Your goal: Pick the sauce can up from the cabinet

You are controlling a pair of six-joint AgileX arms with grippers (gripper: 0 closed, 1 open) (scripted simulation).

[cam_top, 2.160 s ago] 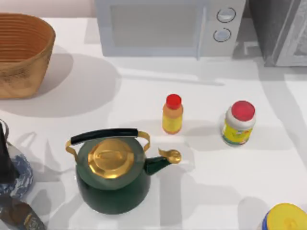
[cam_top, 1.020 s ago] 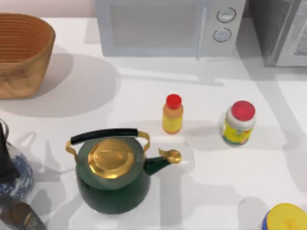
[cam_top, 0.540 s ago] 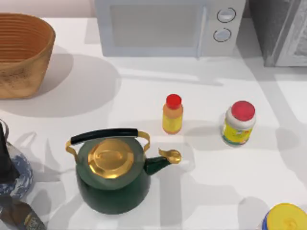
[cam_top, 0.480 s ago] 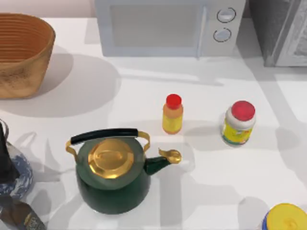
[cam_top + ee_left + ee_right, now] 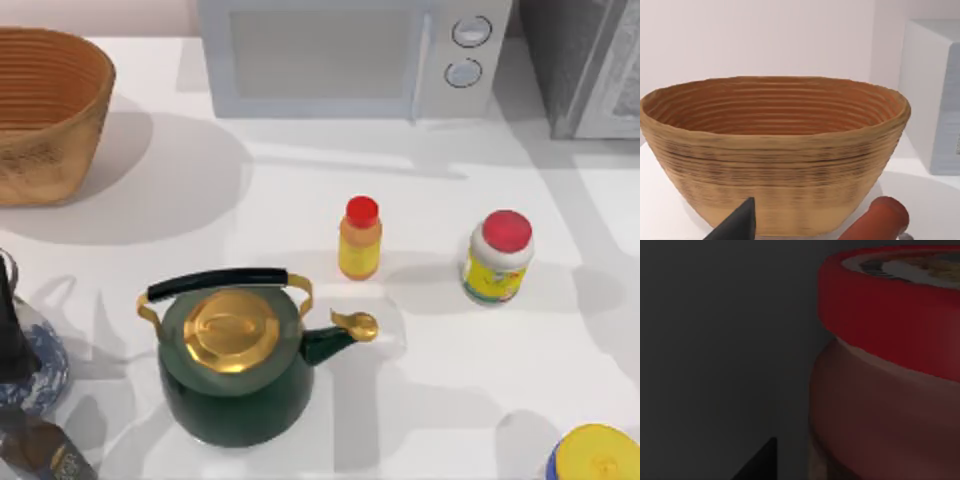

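Observation:
The sauce can [image 5: 890, 365] looms close in the right wrist view, with a red rim, a pale top and reddish-orange sides. It stands in the dark inside of the cabinet [image 5: 715, 340]. My right gripper is in there just beside the can, and its dark edge shows at the picture's lower border. In the top view the cabinet [image 5: 585, 60] is the dark-grey box at the back right, cut off by the edge. My left arm stays parked at the table's left edge, facing the woven basket [image 5: 775, 150].
A white microwave [image 5: 350, 55] stands at the back. A slim yellow bottle [image 5: 359, 238] and a red-capped jar [image 5: 497, 257] stand mid-table, with a green kettle [image 5: 235, 365] in front. The basket [image 5: 45, 110] is back left. A yellow-lidded container [image 5: 597, 455] sits front right.
Nothing on the table has moved. Only the shadows on the right side of the table have shifted slightly.

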